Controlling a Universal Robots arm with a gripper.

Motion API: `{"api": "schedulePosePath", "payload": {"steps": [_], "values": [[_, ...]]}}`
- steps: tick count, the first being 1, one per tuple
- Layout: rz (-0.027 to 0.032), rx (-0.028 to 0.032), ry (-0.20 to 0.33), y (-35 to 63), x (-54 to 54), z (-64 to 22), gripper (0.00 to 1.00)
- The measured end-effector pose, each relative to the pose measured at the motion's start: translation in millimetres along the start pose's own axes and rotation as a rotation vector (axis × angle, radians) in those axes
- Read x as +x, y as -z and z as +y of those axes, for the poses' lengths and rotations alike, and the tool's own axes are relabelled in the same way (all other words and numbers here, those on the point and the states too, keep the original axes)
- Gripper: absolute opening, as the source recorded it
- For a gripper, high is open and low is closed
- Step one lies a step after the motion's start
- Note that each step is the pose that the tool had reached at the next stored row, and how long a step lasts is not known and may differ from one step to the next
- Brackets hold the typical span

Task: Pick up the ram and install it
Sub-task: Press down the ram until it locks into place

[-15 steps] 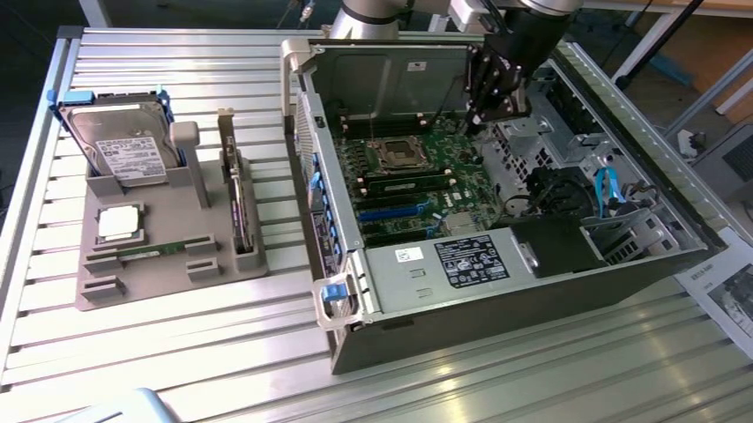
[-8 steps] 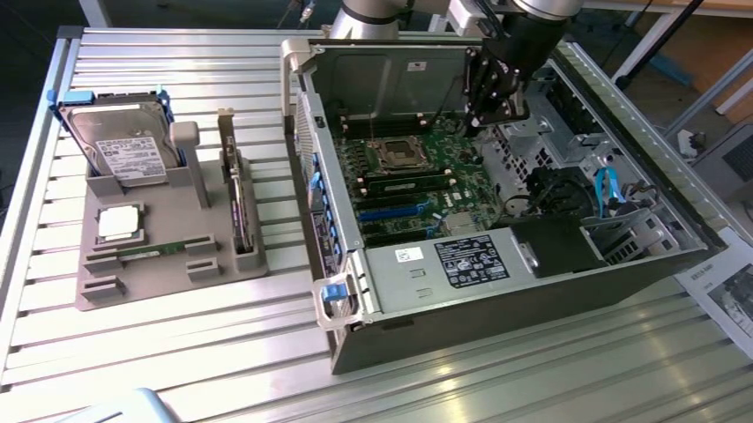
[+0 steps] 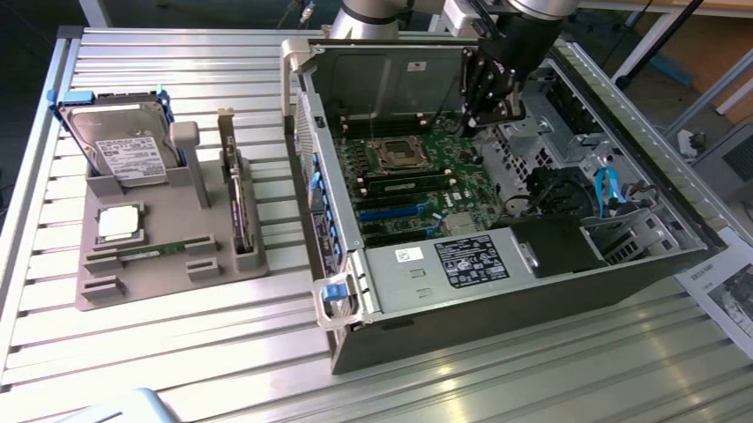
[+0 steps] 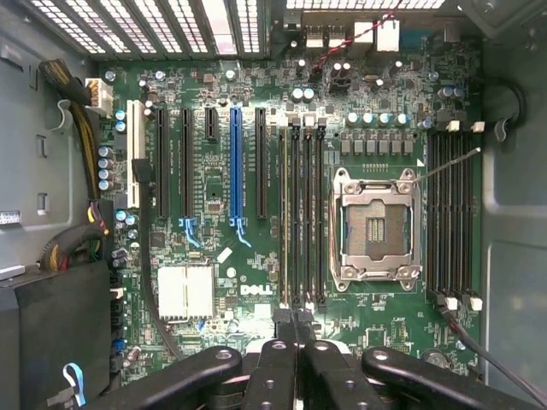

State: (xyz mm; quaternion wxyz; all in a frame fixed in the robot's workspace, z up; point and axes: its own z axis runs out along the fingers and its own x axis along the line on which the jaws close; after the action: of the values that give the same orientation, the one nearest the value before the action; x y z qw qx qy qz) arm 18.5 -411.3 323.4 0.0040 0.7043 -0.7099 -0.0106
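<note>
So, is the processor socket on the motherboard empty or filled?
Empty. The processor socket shows bare contacts inside its metal frame; no chip sits in it.

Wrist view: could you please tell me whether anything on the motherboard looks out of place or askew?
Nothing looks damaged or spilled. The processor socket stands empty, and a thin metal rod slants from it across the neighbouring memory slots, possibly the socket's released lever.
</note>
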Motion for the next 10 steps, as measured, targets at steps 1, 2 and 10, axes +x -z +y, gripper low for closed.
{"api": "schedulePosePath", "payload": {"steps": [1,2,10], "values": [[-0.0001,0.0001,0.000,0.0,0.0,0.0,0.10],[-0.0001,0.0000,0.000,0.0,0.0,0.0,0.10],[0.0037,0.0259,0.000,-0.1,0.0,0.0,0.10]]}}
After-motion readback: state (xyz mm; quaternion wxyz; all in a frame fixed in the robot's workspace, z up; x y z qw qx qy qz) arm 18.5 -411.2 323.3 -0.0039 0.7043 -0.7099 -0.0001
